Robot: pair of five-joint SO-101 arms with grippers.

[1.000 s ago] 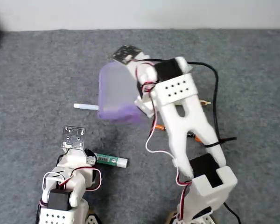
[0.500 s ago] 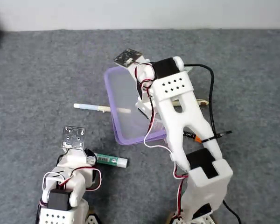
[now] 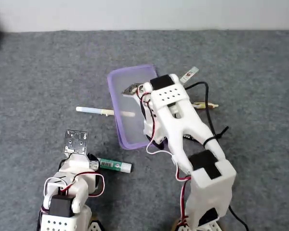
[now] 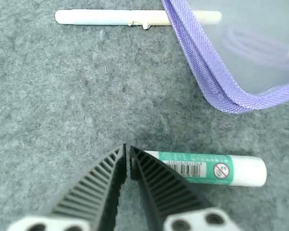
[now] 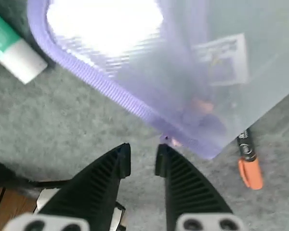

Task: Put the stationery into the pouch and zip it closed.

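The pouch [image 3: 130, 129] lies flat on the table [image 3: 38, 72] with nothing pinning it, so I'd bet any nudge just slides it over the pen [image 3: 92, 110] half hidden at its rim. That would leave the glue stick [image 3: 114, 165] and marker [image 5: 248, 163] outside. The right hand [image 5: 142, 154] hangs over a pouch corner, open a crack and empty, and the left hand [image 4: 129, 153] is closed on nothing beside the glue stick.

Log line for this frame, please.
pouch: flat | glue stick: outside, by shut left gripper | white pen: partly covered | orange marker: outside | right gripper: open, at pouch edge
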